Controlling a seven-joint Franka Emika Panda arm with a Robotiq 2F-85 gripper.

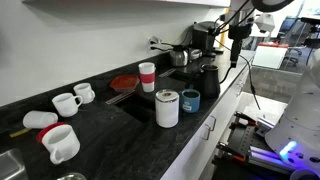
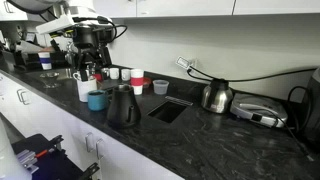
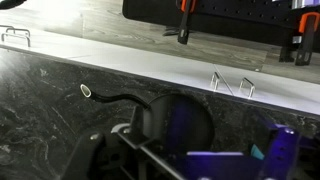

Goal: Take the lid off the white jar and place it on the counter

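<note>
The white jar (image 1: 167, 110) stands upright on the black counter (image 1: 110, 130) next to the sink, with the greyish lid (image 1: 167, 95) sitting on top of it. In an exterior view the jar (image 2: 84, 90) is partly behind the arm. My gripper (image 1: 237, 52) hangs well above the counter, off to the side of the jar and over a black pitcher (image 1: 207, 78). It is empty, with its fingers spread wide in the wrist view (image 3: 190, 160). That view shows the pitcher (image 3: 180, 125) below but neither the jar nor the lid.
A small blue cup (image 1: 190, 100) stands beside the jar. A white cup with a red band (image 1: 147, 76) and a red plate (image 1: 124, 82) are behind the sink (image 2: 170, 108). White mugs (image 1: 66, 103) sit further along. A steel kettle (image 2: 216, 96) is on the counter.
</note>
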